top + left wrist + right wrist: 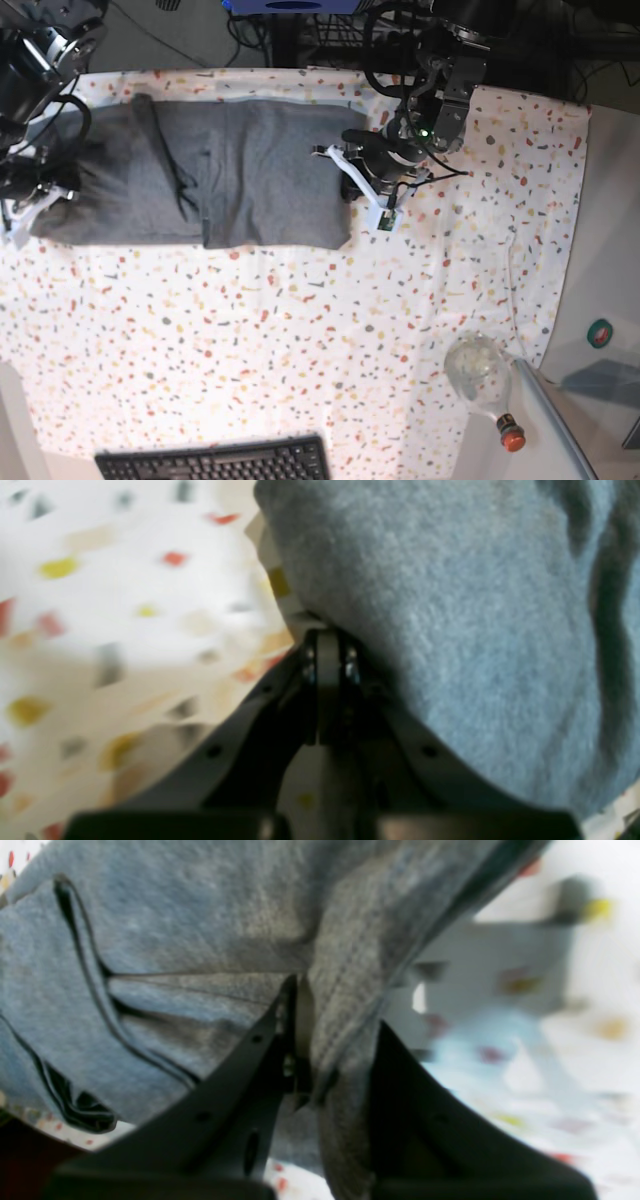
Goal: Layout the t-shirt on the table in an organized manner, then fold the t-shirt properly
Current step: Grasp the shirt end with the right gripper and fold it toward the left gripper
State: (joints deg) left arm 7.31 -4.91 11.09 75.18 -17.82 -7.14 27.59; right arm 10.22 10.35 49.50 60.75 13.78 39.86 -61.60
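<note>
the soft, limp dark-grey t-shirt (200,175) lies folded in a long band across the far side of the speckled bench (300,330), the right pincer (305,1040) pinching its edge hem, the left pincer (327,645) pressed together beside its other end; best held at corners.

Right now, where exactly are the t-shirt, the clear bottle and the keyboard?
t-shirt (250,170): base view, flat middle of the grey cloth.
bottle (478,368): base view, its clear round body.
keyboard (215,466): base view, its black keys at the bottom edge.
</note>
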